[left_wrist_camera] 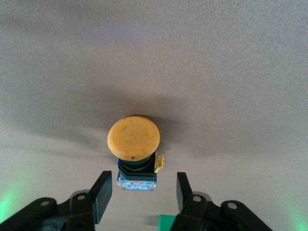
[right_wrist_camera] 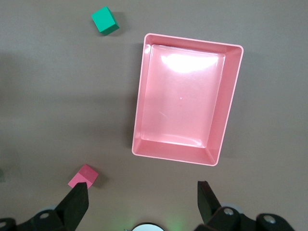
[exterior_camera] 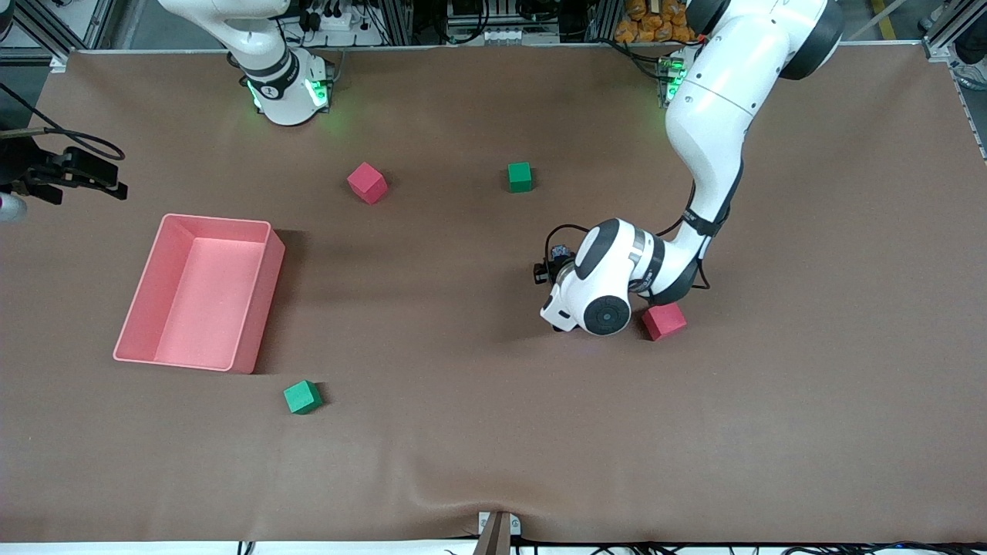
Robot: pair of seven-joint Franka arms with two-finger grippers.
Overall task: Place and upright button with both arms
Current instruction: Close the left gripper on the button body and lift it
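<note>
Brown cloth-covered bench [exterior_camera: 463, 432] seen with two white robot arms.
Left pincer [left_wrist_camera: 139, 190] is spread around the orange-capped black push-button [left_wrist_camera: 134, 144] lying on its side; right pincer [right_wrist_camera: 142, 199] is spread above the pink plastic tray [right_wrist_camera: 231, 110].

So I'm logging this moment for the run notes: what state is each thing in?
button: on the table, cap facing the left wrist camera, not gripped
left pincer: open, fingers on either side of the button's body
right pincer: open, holding nothing, above the pink bin
pink bin: open-topped, nothing in it
red cube: resting on the table beside the left arm's wrist
</note>
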